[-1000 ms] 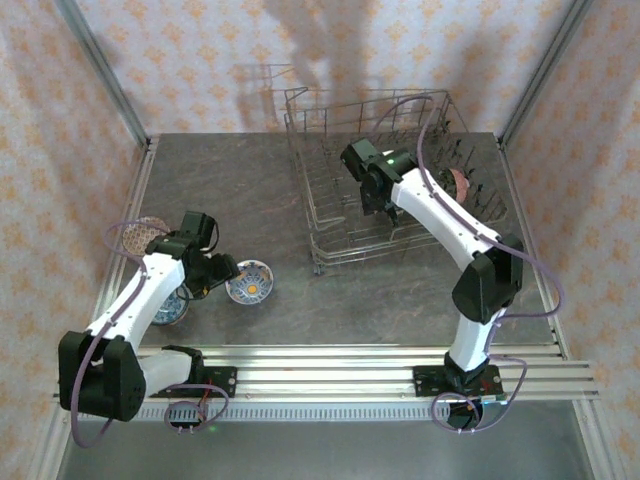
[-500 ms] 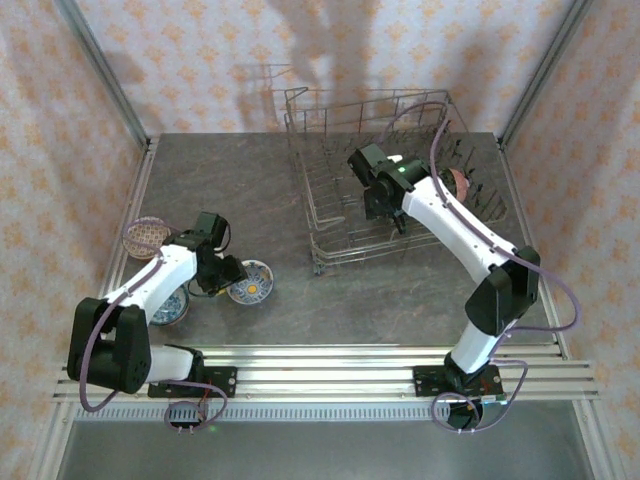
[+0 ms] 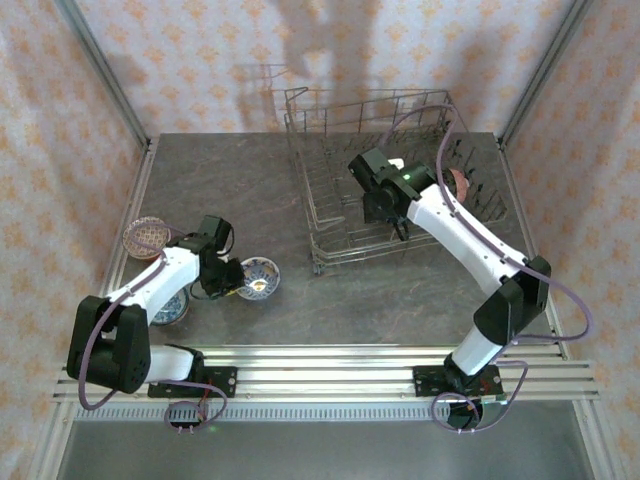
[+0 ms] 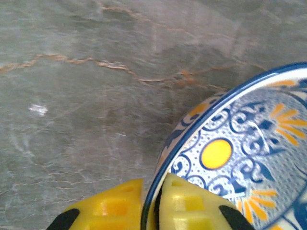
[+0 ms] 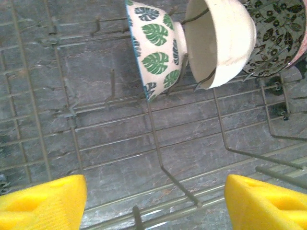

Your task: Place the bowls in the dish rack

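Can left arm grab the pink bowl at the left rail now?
Probably not: the left end effector is clamped on the blue and orange bowl at its rim. The pink bowl lies close beside that arm, uncovered.

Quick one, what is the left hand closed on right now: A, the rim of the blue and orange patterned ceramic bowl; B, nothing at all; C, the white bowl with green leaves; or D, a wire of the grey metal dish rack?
A: in the left wrist view the left hand has its yellow fingers pinched on either side of the rim of the blue and orange patterned ceramic bowl, over the grey stone table.
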Motion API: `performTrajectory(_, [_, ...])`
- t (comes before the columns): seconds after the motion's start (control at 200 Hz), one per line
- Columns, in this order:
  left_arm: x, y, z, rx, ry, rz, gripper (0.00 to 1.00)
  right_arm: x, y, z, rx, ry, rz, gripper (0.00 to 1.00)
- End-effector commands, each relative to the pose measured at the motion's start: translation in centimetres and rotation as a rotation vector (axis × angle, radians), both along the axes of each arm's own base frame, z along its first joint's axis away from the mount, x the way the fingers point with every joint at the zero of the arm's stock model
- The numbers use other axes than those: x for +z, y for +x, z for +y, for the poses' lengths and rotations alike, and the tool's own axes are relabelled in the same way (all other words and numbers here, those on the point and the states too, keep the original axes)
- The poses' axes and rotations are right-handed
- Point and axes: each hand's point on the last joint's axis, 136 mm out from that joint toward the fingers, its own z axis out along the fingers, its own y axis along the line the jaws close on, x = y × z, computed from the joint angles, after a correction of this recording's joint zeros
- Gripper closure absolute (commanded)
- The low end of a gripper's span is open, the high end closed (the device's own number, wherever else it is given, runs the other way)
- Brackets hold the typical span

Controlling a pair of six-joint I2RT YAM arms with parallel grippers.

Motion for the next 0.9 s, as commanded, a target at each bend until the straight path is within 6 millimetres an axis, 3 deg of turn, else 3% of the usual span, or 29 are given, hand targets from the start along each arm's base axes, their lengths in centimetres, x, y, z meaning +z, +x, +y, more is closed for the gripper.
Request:
performTrajectory(0.0, [0.4,0.1,-0.4,-0.023,-0.012,-0.021,0.92,1.5,-1.4,0.3,0.003,0.051,-0.036,0.26])
performTrajectory(0.115, [1.5,0.3,-0.7,-0.031,-0.021,-0.053,1.0,1.9,-1.7,0.4,0.012,0.057,-0.041,0.26])
performTrajectory(0.275, [4.8,1.0,-0.6,-0.031,-0.022,-0.158,1.0,2.8,-1.8,0.9,0.031,0.088,-0.048,0.26])
performTrajectory(0.445, [11.1,3.5,-1.0,-0.024,-0.055,-0.355,1.0,3.9,-1.6,3.1,0.103,0.183,-0.048,0.25])
performTrajectory(0.616, [17.7,6.3,-2.6,-0.048,-0.126,-0.514,1.0,6.9,-1.6,5.8,0.183,0.318,-0.056,0.27])
performTrajectory(0.766, [22.9,8.3,-5.0,-0.106,-0.17,-0.625,1.0,9.5,-2.9,9.5,0.325,0.509,-0.039,0.37])
performTrajectory(0.896, [26.5,9.9,-7.7,-0.161,-0.218,-0.714,1.0,11.1,-3.3,11.1,0.382,0.594,-0.045,0.4])
